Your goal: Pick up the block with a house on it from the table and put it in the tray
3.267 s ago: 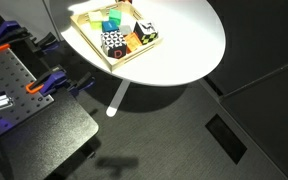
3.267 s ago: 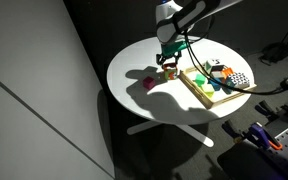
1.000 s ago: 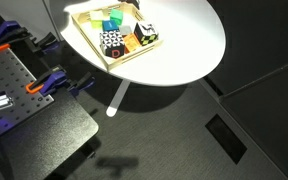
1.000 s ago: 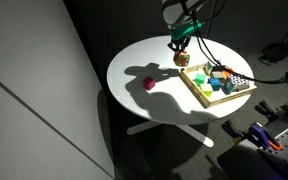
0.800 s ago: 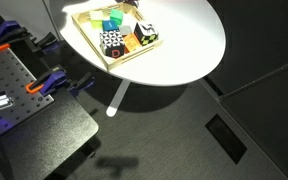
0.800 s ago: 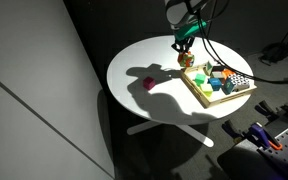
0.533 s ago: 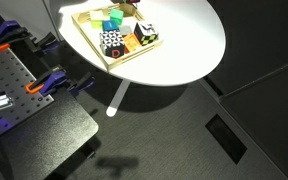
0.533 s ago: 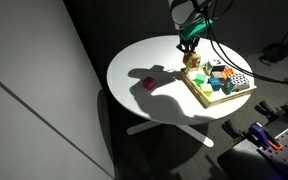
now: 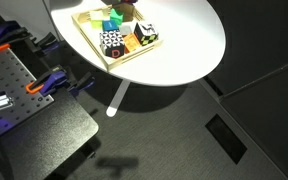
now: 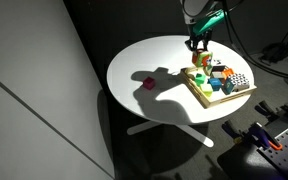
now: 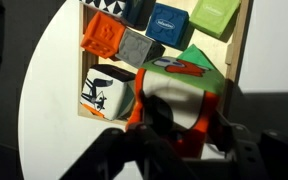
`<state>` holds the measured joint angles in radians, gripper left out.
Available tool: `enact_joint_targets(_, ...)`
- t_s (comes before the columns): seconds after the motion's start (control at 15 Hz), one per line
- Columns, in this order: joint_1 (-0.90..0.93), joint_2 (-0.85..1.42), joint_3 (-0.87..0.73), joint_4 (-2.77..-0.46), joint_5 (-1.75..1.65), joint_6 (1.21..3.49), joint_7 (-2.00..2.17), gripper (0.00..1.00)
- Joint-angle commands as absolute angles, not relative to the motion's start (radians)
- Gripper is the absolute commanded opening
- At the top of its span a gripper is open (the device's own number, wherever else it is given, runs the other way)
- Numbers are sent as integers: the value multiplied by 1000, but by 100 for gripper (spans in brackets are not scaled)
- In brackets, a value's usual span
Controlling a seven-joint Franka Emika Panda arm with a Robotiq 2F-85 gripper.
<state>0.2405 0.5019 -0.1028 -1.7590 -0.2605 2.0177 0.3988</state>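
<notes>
In the wrist view the house block, with orange sides and a green and white picture face, sits between my gripper's dark fingers, over the pale wooden tray by its rim. The jaws are closed on the block, holding it on both sides. In an exterior view the gripper hangs over the far corner of the tray, with the block just under it. The tray rests on the round white table, and the gripper shows only at the top edge.
Other blocks fill the tray: orange, grey, blue, green, and a black-and-white patterned one. A small pink object lies alone on the table. A black perforated workbench with orange clamps stands beside the table.
The gripper has carried the block from the open tabletop across to the tray's far corner. Its jaws, tight on the block a moment ago, still hold it.
</notes>
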Motion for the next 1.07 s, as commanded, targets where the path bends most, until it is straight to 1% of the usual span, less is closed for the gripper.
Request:
enact_joint_targets(0.0,207,395,-72,-1871,-276,2070,368,88)
enact_joint_targets(0.13,200,362,-65,-1904,-274,2094,363,99)
enact_joint_targets(0.47,166,295,-34,-1966,-238,2158,326,100)
enact_joint_targets(0.8,139,255,-3,-1994,-210,2127,241,100)
enact_joint_targets(1.0,145,289,-5,-1965,-232,2131,277,100)
